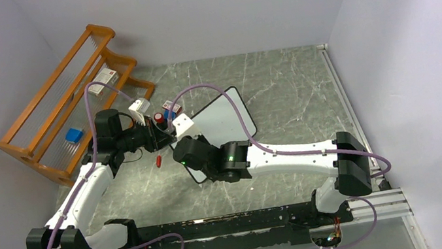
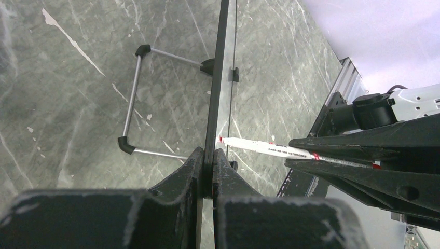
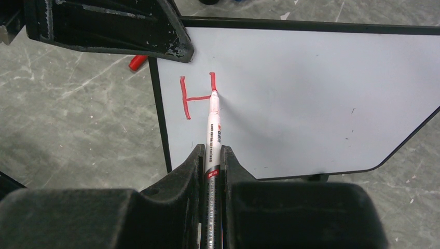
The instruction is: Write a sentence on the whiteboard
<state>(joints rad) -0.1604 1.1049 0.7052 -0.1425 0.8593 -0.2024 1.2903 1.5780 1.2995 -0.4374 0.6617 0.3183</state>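
Observation:
The whiteboard (image 1: pixel 225 118) stands tilted mid-table; its white face fills the right wrist view (image 3: pixel 311 93), and it shows edge-on in the left wrist view (image 2: pixel 218 78). My left gripper (image 1: pixel 157 136) is shut on its left frame edge (image 2: pixel 207 155). My right gripper (image 1: pixel 183 144) is shut on a white red-ink marker (image 3: pixel 212 124), whose tip touches the board. Of the sentence, only a red "H" (image 3: pixel 197 97) shows, its right stroke reaching halfway down. The marker also shows in the left wrist view (image 2: pixel 270 148).
A red marker cap (image 1: pixel 158 161) lies on the table left of the board. A wooden rack (image 1: pixel 70 107) stands at the back left with a blue block (image 1: pixel 74 134) in it. Small boxes (image 1: pixel 139 105) and a dark jar (image 1: pixel 158 117) sit behind the board. The board's wire stand (image 2: pixel 135 93) rests on the table.

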